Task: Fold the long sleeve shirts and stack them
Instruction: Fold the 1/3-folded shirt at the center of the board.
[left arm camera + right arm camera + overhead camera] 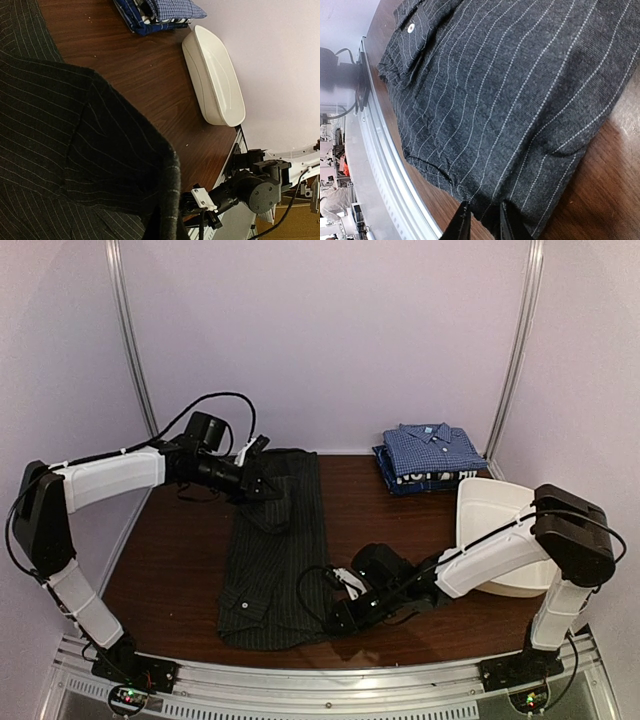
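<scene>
Dark wood tabletop (180, 570), lilac walls behind. Laid long thru ctr, 12 to 6 o'clock: dark charcoal pinstriped button-up shirt (270, 570), sleeve cuff w/ white button near the 6 end. At the shirt's 12 o'clock end, left gripper (262, 483) clamped on a bunched fold, cloth raised off the wood there; fingers buried in fabric on wrist cam. Down at the 5 o'clock hem corner, right gripper (484, 209) pinched onto the edge, cloth betw the two dark fingers (462, 225). Over at 2 o'clock: folded blue checked collared shirt (433, 447), sitting on folded navy shirt w/ white lettering (425, 478). At 3 o'clock, white oblong plastic tub (490, 525), near that stack, partly behind right arm.
</scene>
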You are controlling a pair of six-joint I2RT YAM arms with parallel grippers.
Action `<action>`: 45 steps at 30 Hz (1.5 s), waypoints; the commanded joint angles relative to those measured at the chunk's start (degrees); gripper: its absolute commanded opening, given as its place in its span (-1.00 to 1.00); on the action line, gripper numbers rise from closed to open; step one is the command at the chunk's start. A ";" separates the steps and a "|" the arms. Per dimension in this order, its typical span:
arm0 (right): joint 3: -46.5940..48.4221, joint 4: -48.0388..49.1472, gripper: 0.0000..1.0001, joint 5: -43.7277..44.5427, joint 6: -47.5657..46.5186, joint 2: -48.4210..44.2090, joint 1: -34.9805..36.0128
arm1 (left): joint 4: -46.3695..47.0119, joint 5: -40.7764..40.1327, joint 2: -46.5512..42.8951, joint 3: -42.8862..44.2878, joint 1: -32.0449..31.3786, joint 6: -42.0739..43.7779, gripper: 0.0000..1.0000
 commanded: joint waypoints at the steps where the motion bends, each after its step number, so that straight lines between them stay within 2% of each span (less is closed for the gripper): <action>1: -1.56 3.68 -0.54 0.17 1.82 -0.37 0.47 | -1.05 -0.84 0.87 -0.34 -1.43 1.90 -1.00; 8: -1.48 3.19 -0.45 1.35 2.42 -4.77 0.35 | -5.14 -1.66 1.09 -0.74 -4.09 4.44 -1.00; 13: 0.53 -0.68 -0.30 7.77 2.17 -11.26 -1.50 | -6.46 -1.89 1.16 -3.24 -6.69 5.42 -1.00; 17: -0.17 -2.48 -0.04 14.04 2.74 -16.15 -4.69 | -6.45 -2.06 1.45 -5.83 -8.00 5.32 -1.00; 19: -0.60 -2.58 0.00 15.86 3.02 -17.23 -6.62 | -6.44 -2.03 1.84 -6.28 -8.84 5.29 -1.00; 26: 0.19 -2.01 0.05 15.21 2.25 -16.70 -10.81 | -7.61 -2.64 3.85 -6.52 -11.81 5.57 -1.00; 37: -0.28 -1.35 0.05 14.06 1.72 -15.18 -11.47 | -13.51 -3.48 6.57 -6.49 -15.30 7.58 -0.97; 45: -0.45 -0.95 0.05 13.69 1.50 -14.62 -11.50 | -13.63 -3.21 7.94 -6.35 -17.61 7.23 -0.95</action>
